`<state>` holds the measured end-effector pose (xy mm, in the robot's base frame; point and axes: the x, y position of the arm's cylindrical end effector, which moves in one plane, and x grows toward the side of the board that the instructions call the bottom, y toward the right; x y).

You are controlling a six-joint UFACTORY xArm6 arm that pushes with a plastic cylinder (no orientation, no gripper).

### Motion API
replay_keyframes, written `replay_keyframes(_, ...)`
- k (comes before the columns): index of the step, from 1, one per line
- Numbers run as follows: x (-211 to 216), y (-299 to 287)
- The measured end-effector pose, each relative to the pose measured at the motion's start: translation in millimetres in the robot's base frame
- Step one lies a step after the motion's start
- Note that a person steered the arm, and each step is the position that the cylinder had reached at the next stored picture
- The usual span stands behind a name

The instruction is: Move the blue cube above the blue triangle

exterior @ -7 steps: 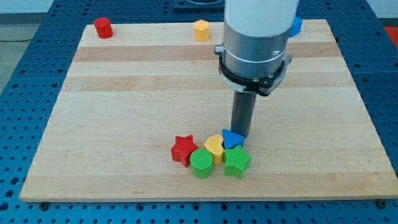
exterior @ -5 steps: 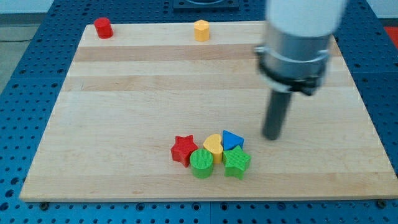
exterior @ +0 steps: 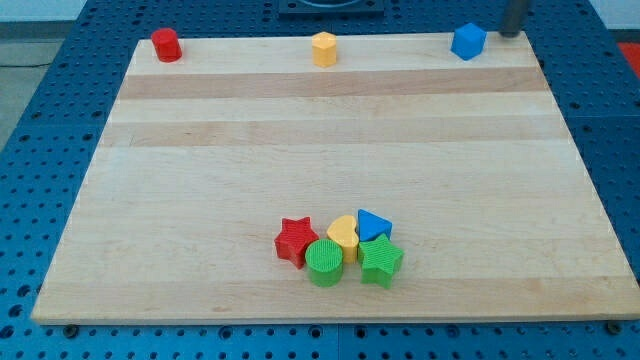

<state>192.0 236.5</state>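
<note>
You're looking at a pale wooden board [exterior: 200,150] with lengthwise grain bands in lighter and slightly darker tan, set on a blue table [exterior: 40,120] patterned with a regular grid of small holes. Along the view's top sit a red cylinder [exterior: 165,44], a yellow-orange hexagon [exterior: 323,48] and a bright blue cube [exterior: 467,41]. Near the view's bottom you see a cluster: red star [exterior: 295,240], yellow heart [exterior: 344,234], blue triangle [exterior: 374,224], green cylinder [exterior: 324,261] and green star [exterior: 381,261]. The two green blocks show fine ridged lines on top. My tip [exterior: 512,31] appears as a dark grey blur at the top right.
</note>
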Motion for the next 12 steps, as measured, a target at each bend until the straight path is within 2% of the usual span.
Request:
replay_keyframes(1, 2, -75)
replay_keyframes(2, 9, -92)
replay_keyframes(4, 16, -19)
replay_keyframes(5, 20, -18)
replay_keyframes(6, 36, -44)
replay_keyframes(7, 65, -72)
replay_keyframes(9, 112, -165)
replay_keyframes(12, 199, -198)
